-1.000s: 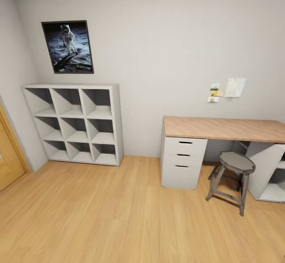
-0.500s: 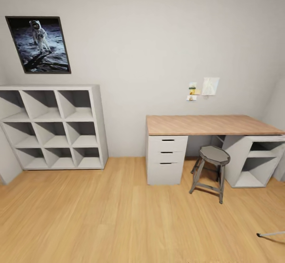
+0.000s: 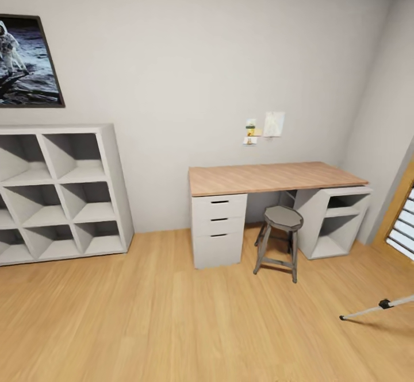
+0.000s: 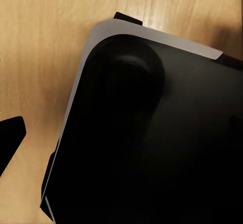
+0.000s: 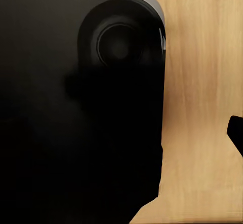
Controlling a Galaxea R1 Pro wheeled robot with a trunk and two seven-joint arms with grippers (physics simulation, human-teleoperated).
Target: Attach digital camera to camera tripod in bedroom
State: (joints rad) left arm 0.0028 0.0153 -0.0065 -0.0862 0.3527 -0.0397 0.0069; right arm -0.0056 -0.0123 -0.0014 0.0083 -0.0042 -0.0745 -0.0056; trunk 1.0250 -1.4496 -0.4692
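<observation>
camera tripod cut off at head view's right edge, just one silver leg with a black joint in frame; astronaut poster and cube shelf clipped at the left; wall notes above the tabletop too small to read

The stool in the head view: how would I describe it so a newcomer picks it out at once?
Find the wood-topped white desk against the back wall, right of the white cube shelf. The small grey four-legged stool with an octagonal seat stands on the wood floor at the desk's open knee space, beside its drawer unit. It is the one grey, freestanding piece among white furniture.
</observation>
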